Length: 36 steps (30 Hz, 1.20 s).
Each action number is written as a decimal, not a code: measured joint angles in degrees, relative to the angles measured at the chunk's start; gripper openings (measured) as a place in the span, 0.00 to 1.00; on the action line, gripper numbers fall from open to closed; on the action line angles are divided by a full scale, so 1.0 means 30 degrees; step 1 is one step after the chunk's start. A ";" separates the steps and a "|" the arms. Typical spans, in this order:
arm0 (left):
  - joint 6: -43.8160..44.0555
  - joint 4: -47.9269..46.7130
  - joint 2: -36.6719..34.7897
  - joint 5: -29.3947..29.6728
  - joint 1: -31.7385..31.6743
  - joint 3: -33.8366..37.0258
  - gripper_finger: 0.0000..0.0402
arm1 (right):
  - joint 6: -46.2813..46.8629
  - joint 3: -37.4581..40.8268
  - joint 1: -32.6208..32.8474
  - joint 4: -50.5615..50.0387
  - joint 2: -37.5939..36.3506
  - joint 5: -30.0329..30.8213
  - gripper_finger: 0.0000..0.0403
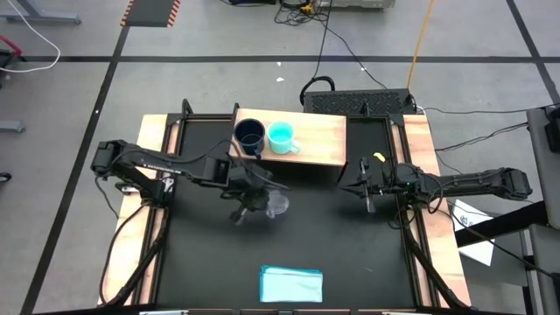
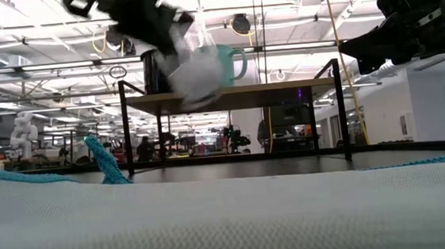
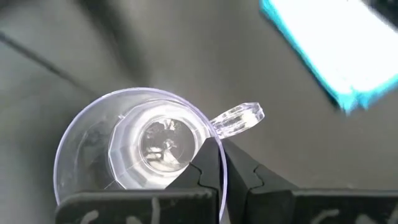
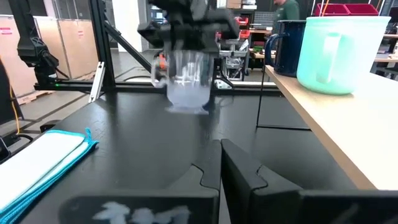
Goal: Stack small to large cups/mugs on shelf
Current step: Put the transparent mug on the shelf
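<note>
My left gripper (image 1: 262, 201) is shut on the small clear glass cup (image 1: 277, 206), above the black table just near of the shelf. The cup also shows in the left wrist view (image 3: 140, 146), the right wrist view (image 4: 186, 84) and the low view (image 2: 194, 72). The large dark navy mug (image 1: 249, 136) and the medium turquoise mug (image 1: 282, 138) stand side by side on their bases on the light-wood shelf (image 1: 319, 140). My right gripper (image 1: 365, 191) is shut and empty, off the shelf's right end. My left gripper holds the glass cup by its rim (image 3: 214, 146), right beside the handle (image 3: 239, 118). One finger is inside the cup and one outside. The fingers come from above. The cup hangs below them, mouth up, lifted clear of the table.
A folded light blue cloth (image 1: 291, 284) lies at the table's near edge. The shelf stands on thin dark legs (image 2: 125, 132) at the table's far side. Wooden strips (image 1: 153, 131) edge the table on both sides.
</note>
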<state>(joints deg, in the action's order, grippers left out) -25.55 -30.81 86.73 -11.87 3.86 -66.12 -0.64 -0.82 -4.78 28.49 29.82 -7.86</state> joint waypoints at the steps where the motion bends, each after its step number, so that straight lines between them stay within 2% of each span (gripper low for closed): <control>1: -0.0087 0.0335 -0.0014 -0.0039 0.0000 -0.0162 0.01 | 0.0000 -0.0001 0.0003 0.0021 0.0017 0.0000 0.00; 13: -0.0303 0.0344 -0.0020 -0.0036 -0.0015 -0.1027 0.01 | 0.0073 0.0000 0.0000 0.0042 0.0073 -0.0007 0.00; 17: -0.0297 0.0250 0.0819 -0.0123 -0.0015 -0.1932 0.01 | 0.0063 -0.0003 0.0000 0.0091 0.0073 -0.0005 0.00; 26: -0.2168 -0.3582 0.5247 -0.0842 -0.0015 -0.6863 0.01 | 0.0098 -0.0003 0.0002 0.0185 0.0150 -0.0002 0.00; 36: -0.3776 -0.4955 0.9379 -0.2600 -0.0429 -1.1607 0.01 | 0.0029 -0.0005 0.0007 -0.0015 0.0182 0.0000 0.00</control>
<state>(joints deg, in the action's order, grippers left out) -36.87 -45.68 114.87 -19.66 2.57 -100.95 -0.56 -0.84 -4.75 28.45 30.37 -7.86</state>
